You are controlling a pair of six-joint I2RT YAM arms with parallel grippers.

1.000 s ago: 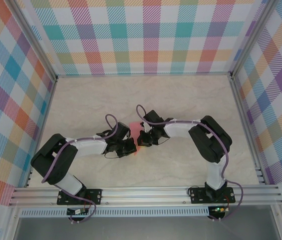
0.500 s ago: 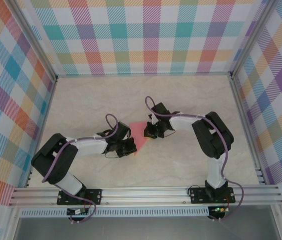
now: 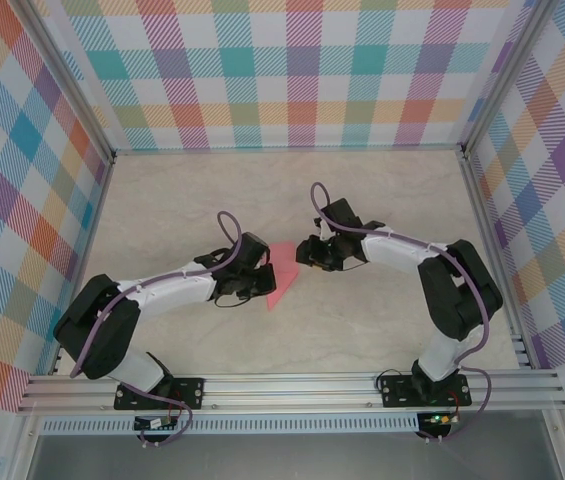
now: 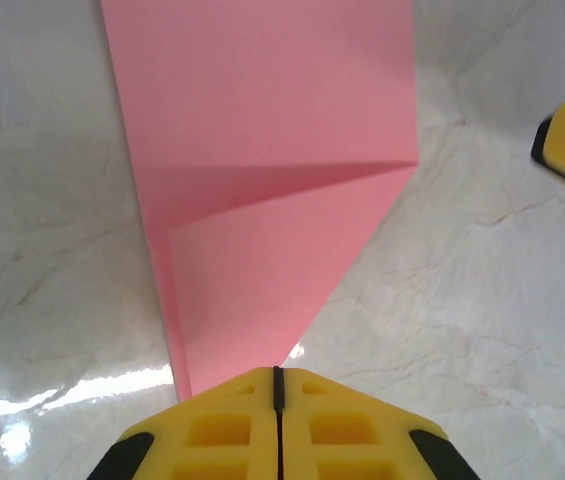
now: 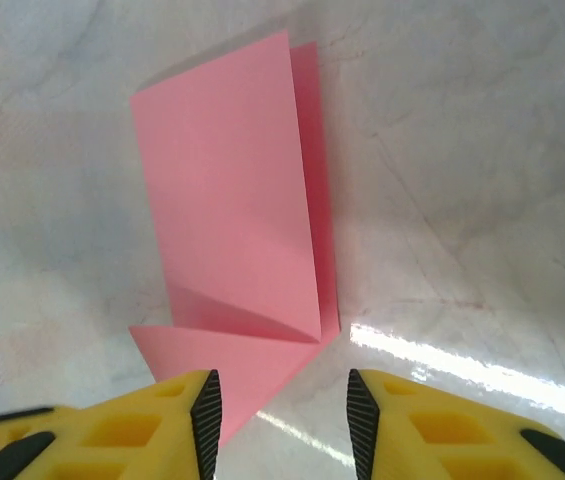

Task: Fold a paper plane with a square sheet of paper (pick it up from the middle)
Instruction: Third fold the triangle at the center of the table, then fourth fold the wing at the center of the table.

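The pale worktop (image 3: 382, 190) is the biggest thing. It takes up the middle of the top view. The left arm (image 3: 162, 290) reaches in from the lower left, and the right arm (image 3: 402, 250) reaches in from the lower right. Between their tips, near the middle of the picture, is the pink paper (image 3: 282, 278).

The paper is folded over on itself, so one layer peeks out behind the other. It also has one slanted fold that makes a pointy end.

The left jaws are pressed together, and they are empty, raised above that pointy end at the bottom of the left wrist view. The right jaws are apart, just by a corner of the paper, and they hold nothing.

I think the job is only just started. There are a few folds, but no sharp nose, no wings and no plane yet. Most of the folding is left.
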